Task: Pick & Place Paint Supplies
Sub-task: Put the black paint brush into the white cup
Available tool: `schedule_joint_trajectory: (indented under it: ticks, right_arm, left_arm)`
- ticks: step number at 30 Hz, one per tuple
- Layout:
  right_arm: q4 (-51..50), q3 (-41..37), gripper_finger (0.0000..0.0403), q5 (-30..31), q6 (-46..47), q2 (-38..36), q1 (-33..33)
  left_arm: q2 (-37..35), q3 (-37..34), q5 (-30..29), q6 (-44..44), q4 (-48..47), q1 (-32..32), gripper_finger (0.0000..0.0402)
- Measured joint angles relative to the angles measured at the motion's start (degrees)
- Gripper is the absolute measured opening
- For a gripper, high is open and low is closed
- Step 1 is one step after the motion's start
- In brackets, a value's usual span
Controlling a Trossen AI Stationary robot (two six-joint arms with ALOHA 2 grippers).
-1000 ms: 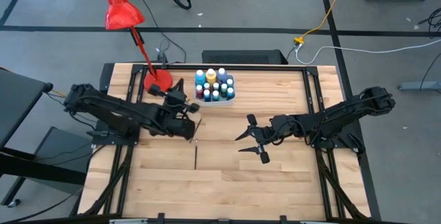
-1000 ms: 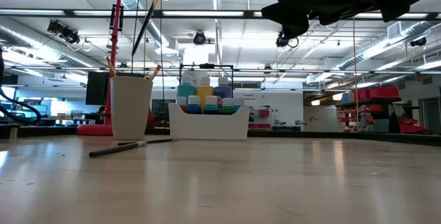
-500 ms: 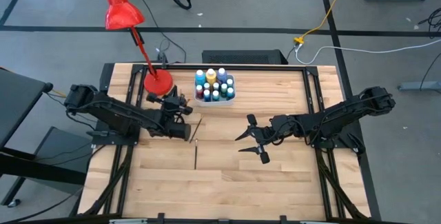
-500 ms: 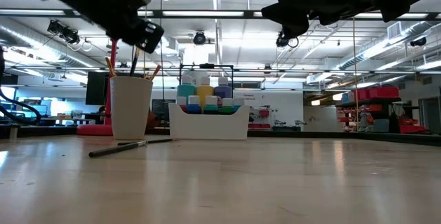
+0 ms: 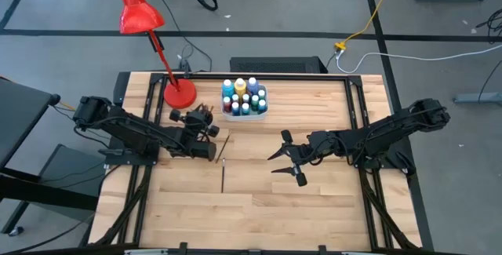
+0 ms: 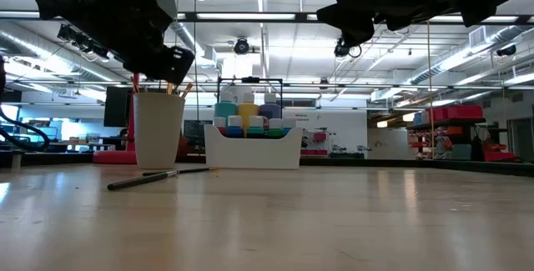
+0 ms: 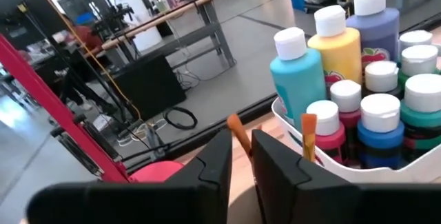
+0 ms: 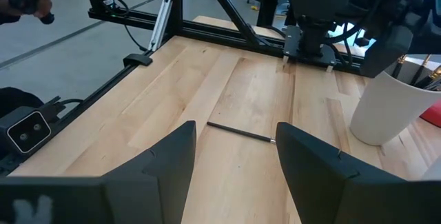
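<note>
My left gripper hangs low over the white cup, which it hides in the high view, and is opening around a paintbrush. More brush handles stick up from the cup. A white caddy of small paint bottles stands on the table just right of the cup. Two dark brushes lie flat on the table, one beside the left gripper and one nearer the near edge. My right gripper hovers open over the table's middle, touching nothing. My left gripper has a paintbrush loosely between its two fingers, just below the brush's orange upper end. The fingers come from the side, nearly level. The brush stands upright in the cup, and the cup's wall hides its lower part.
A red desk lamp stands on its round base at the far left, its stem slanting up just behind the cup. Bare wood lies between the two grippers and toward the near edge. Black frame rails run along the table's sides.
My left gripper has come down over the cup. The brush that hung slanted below it, high over the cup, now stands inside the cup. The right arm has kept still.
</note>
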Motion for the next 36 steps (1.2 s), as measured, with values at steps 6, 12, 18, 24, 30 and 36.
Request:
schedule_joint_trajectory:
  ticks: [6, 12, 18, 24, 30, 36]
  right_arm:
    - [0.01, -0.02, 0.0208, 0.03, 0.0, 0.0, 0.0]
    - [0.01, -0.02, 0.0208, 0.05, 0.0, 0.0, 0.0]
    - [-0.03, -0.02, 0.0208, -0.04, 0.06, 0.0, 0.0]
    - [-1.45, -0.04, 0.0208, -0.07, 3.15, 0.0, 0.0]
    - [-3.4, -0.07, 0.0208, -0.04, 4.18, 0.0, 0.0]
    - [-3.54, -0.07, 0.0208, -0.02, 4.45, 0.0, 0.0]
  left_arm:
    - [-0.09, 0.09, -0.11, 5.83, 2.89, 0.02, 0.0103]
    - [-0.09, 6.78, -0.09, 15.9, 3.23, -0.9, 0.015]
    - [-0.11, 18.36, 3.62, 25.62, 3.91, -3.83, 0.0176]
    - [-0.13, 25.15, 17.03, 27.59, 5.02, -6.32, 0.0175]
    - [-0.11, 25.22, 26.63, 20.97, 3.82, -9.42, 0.0159]
    - [-0.04, 19.13, 26.25, 5.84, 5.79, -16.0, 0.0144]
